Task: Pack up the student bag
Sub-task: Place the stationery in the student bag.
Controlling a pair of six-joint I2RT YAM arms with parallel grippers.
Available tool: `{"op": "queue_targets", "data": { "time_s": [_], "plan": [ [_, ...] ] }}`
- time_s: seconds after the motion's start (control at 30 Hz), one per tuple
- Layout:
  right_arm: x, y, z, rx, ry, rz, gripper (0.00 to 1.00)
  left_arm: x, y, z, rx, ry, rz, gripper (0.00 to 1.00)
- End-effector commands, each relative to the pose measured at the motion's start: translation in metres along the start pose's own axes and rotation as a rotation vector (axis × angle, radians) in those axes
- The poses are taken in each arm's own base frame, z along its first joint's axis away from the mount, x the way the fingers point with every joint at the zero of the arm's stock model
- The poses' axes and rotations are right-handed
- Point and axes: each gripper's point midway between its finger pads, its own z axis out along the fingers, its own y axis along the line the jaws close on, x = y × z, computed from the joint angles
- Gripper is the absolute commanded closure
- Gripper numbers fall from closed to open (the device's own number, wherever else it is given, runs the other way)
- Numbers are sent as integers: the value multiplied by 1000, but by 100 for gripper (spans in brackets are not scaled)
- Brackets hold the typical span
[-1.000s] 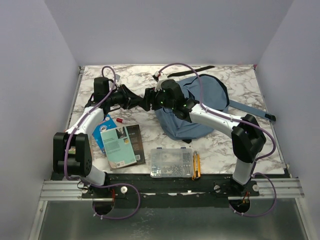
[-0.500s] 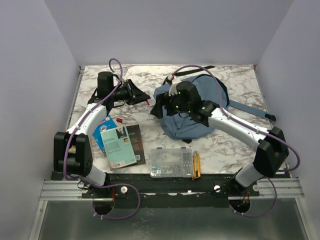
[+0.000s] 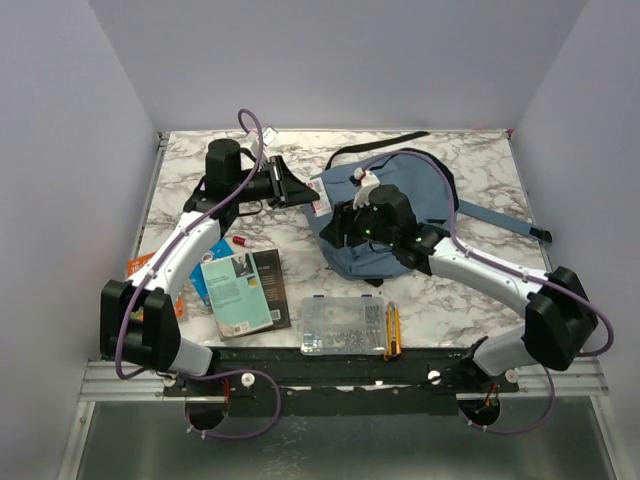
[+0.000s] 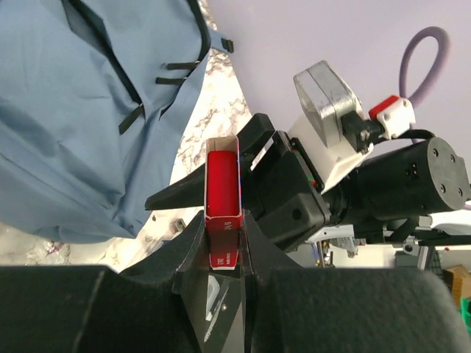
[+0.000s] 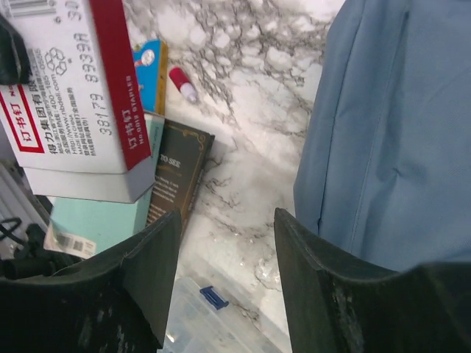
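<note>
Fabric of the student bag [image 3: 425, 200] is dusty blue-grey and slack. It lies in a rounded heap toward the far right of the marble surface [image 3: 480, 290], with black zip lines and pulls across its face and a strap trailing off to the right. We cannot see an open mouth in any view. Our left hand [image 3: 303, 192] is clenched on a red-and-white stapler box [image 3: 321, 203], pinching its broad faces and holding it in the air just beside the bag's left edge. Our right hand [image 3: 338, 228] hovers over that same edge, fingers apart with nothing between them. We judge the step in hand to be getting the box inside. To do it well, we should have the free hand take the fabric by the zip and lift it until a real gap shows. Then we feed the box in narrow end first and let go only once it is well under the cloth, since loose fabric could fold shut and shed it. Nearer us, a book [image 3: 240, 290] and a clear parts case [image 3: 343, 325] lie on the surface.
</note>
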Motion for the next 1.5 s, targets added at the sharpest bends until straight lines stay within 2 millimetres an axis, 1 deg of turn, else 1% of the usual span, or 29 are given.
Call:
{"op": "queue_targets", "data": {
  "time_s": [0.0,0.07,0.17,0.37,0.43,0.5,0.53,0.6,0.63,0.67,0.73,0.87,0.9,0.93,0.97,1.03,1.1,1.13,1.17,1.2,1.27,1.3,1.37,1.4,1.47],
  "plan": [
    [-51,11,-22,-4,-232,34,44,-5,-24,-7,37,-57,111,96],
    [-58,11,-28,-6,-278,52,45,-2,-29,-6,47,-50,119,96],
    [-71,18,-31,-33,-329,76,47,4,-34,-2,54,-42,132,94],
    [-93,28,-27,-63,-374,109,48,12,-40,2,54,-38,133,91],
    [-92,29,-28,-68,-376,128,48,12,-41,1,50,-46,136,91],
    [-95,24,-33,-47,-411,170,48,13,-41,1,45,-54,136,88],
    [-97,25,-36,-57,-429,188,48,14,-41,1,43,-56,137,87],
    [-101,34,-39,-101,-437,195,48,14,-40,1,38,-60,128,87],
    [-100,39,-38,-123,-412,176,46,14,-40,1,38,-59,125,87],
    [-98,40,-36,-115,-382,166,42,12,-43,0,46,-59,131,87],
    [-83,37,-35,-100,-313,140,33,8,-48,-3,63,-58,138,87],
    [-42,36,-40,-130,-153,-41,16,2,-64,-12,116,-38,161,87],
    [-34,35,-43,-136,-113,-84,10,2,-68,-13,130,-29,175,86],
    [-24,38,-47,-169,-72,-144,7,4,-72,-13,148,-12,184,85],
    [-20,37,-50,-172,-46,-189,6,5,-74,-13,161,4,187,85],
    [-22,35,-58,-172,-49,-298,4,10,-76,-13,190,51,178,85],
    [-27,26,-64,-153,-92,-485,2,16,-74,-12,201,97,158,85],
    [-40,17,-66,-102,-162,-589,0,19,-72,-12,194,114,150,85],
    [-48,12,-69,-69,-233,-657,0,20,-67,-10,172,124,144,85],
    [-55,8,-71,-41,-281,-745,0,23,-59,-9,129,133,137,85],
    [-49,7,-70,-71,-288,-993,0,25,-47,-7,44,142,154,85],
    [-50,3,-69,-57,-292,-1093,0,26,-42,-6,16,147,163,85],
    [-67,5,-69,-28,-320,-1143,0,28,-36,-5,-13,164,147,86],
    [-71,8,-68,-47,-296,-1181,0,30,-34,-5,-17,170,141,86],
    [-70,19,-66,-125,-240,-1242,0,33,-34,-4,-19,183,145,86]
  ]
}}
